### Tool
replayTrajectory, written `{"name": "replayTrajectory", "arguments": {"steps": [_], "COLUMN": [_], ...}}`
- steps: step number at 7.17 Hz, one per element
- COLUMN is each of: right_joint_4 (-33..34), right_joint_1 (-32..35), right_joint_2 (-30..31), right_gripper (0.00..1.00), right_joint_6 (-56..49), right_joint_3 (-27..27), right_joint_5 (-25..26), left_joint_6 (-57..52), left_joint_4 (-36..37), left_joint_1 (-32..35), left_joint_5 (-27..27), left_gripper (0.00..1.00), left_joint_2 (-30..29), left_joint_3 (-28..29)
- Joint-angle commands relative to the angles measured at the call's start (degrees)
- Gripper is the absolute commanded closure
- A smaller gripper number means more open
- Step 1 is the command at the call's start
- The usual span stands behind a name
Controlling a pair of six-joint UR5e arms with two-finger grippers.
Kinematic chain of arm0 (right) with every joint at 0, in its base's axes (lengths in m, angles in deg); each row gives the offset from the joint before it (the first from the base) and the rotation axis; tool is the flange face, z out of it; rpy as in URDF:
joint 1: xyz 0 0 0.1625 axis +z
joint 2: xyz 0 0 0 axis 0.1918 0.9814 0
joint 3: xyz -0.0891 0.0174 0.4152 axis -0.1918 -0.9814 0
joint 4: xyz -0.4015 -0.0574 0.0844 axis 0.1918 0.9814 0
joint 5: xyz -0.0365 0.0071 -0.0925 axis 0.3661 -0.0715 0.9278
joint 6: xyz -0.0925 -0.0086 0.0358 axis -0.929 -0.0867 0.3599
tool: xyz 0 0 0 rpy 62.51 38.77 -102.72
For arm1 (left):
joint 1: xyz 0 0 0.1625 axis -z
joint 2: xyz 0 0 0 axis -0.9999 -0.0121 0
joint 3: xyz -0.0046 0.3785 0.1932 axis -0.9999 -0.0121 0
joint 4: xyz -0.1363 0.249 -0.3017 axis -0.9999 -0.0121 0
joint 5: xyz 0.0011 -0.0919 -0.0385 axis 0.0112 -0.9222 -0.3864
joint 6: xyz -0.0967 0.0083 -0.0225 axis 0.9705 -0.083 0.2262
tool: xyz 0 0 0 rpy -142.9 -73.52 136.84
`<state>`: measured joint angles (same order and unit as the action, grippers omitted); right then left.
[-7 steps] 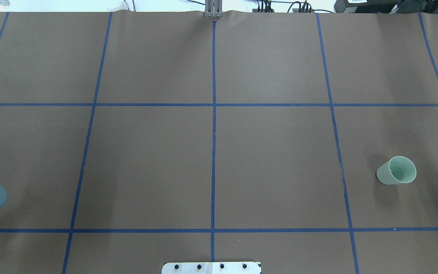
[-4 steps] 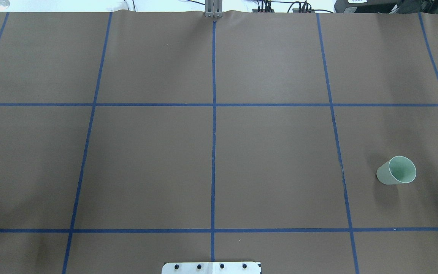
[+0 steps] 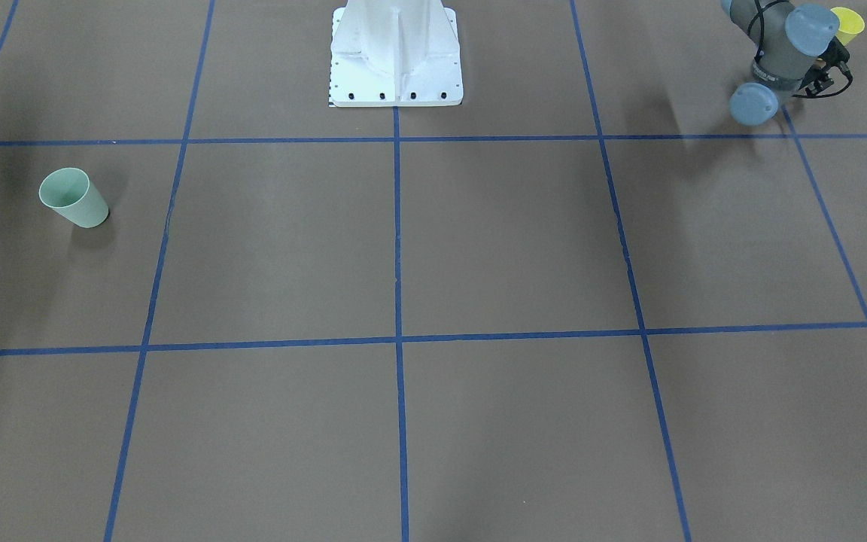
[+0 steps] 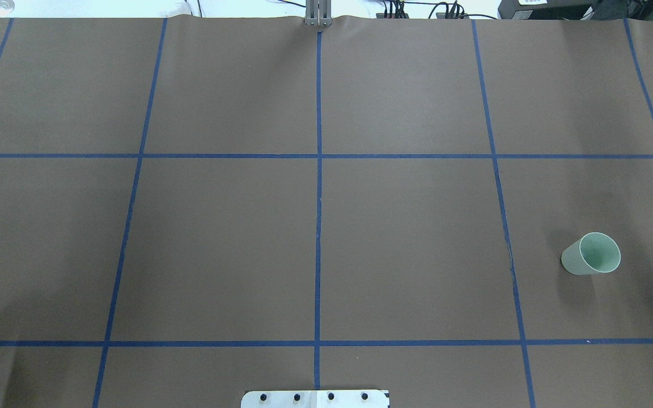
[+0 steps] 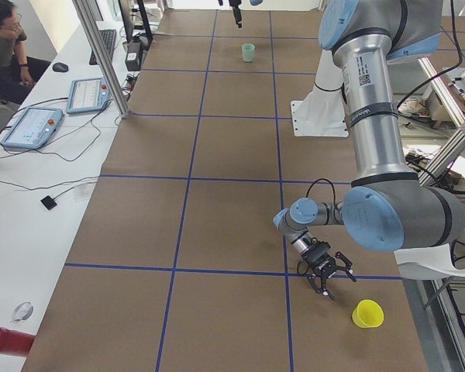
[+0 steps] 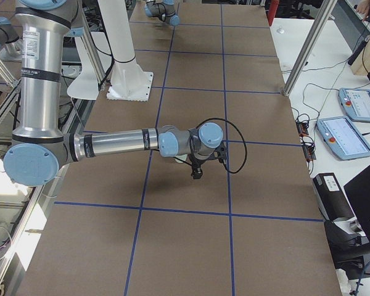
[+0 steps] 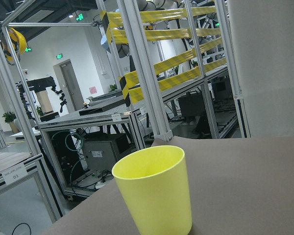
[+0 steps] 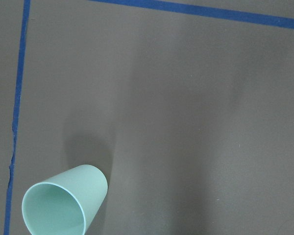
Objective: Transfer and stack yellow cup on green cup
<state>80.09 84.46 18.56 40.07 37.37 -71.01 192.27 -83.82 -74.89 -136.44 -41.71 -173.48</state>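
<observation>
The yellow cup [image 5: 367, 313] — stood upright near the left gripper [image 5: 325, 283], which is spread open and empty — could be knocked over if clipped by a finger on approach.

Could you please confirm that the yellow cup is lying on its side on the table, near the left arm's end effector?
Not quite. The yellow cup is standing upright with its rim up, not lying on its side, as the left wrist-mounted view shows. It is indeed on the table, near the left end effector.
</observation>
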Motion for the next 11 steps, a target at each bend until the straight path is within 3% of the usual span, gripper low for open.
{"name": "replayTrajectory", "arguments": {"steps": [1, 3, 11], "right_joint_4": [-0.01, -0.01, -0.01], "right_joint_1": [-0.28, -0.71, -0.98], "right_joint_2": [0.02, 0.02, 0.02], "right_gripper": [0.00, 0.00, 0.00], "right_joint_6": [0.09, 0.01, 0.01], "right_joint_3": [0.22, 0.22, 0.66], "right_joint_5": [-0.23, -0.32, -0.41], "left_joint_6": [0.83, 3.80, 10.04], "left_joint_4": [-2.50, -7.75, -12.51], "left_joint_1": [-1.32, -1.67, -2.90], "left_joint_5": [-1.77, -1.77, -3.35], "left_gripper": [0.02, 0.02, 0.02], "left_joint_2": [1.15, 2.04, 3.62], "left_joint_3": [1.75, 3.68, 6.15]}}
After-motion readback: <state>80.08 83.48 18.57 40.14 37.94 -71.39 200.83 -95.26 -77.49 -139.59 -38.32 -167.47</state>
